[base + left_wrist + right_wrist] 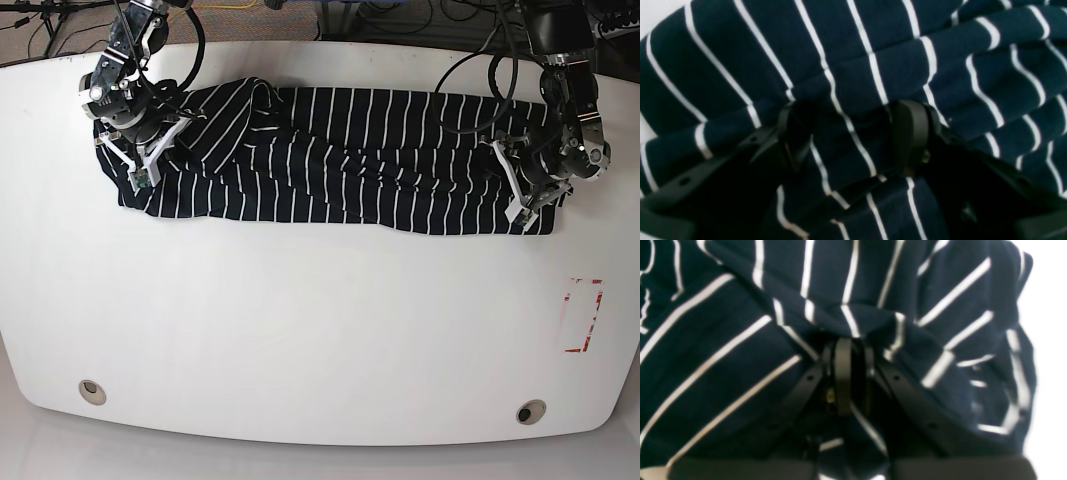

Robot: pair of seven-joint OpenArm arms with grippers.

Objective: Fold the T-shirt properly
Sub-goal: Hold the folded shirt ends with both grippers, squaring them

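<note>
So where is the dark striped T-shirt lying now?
In the base view, the dark striped T-shirt lies stretched across the white table's far half, between both grippers.

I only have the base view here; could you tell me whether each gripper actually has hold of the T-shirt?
Observer: In the right wrist view, the right gripper is shut, with a fold of the T-shirt bunched at its fingertips.
Operator: Thank you. And the left one, please?
Observer: In the left wrist view, the left gripper has its fingers spread, with striped fabric lying between them.
Operator: Is the cloth there flat?
Observer: No, it is rumpled into ridges to the camera's right of the gripper.
</note>
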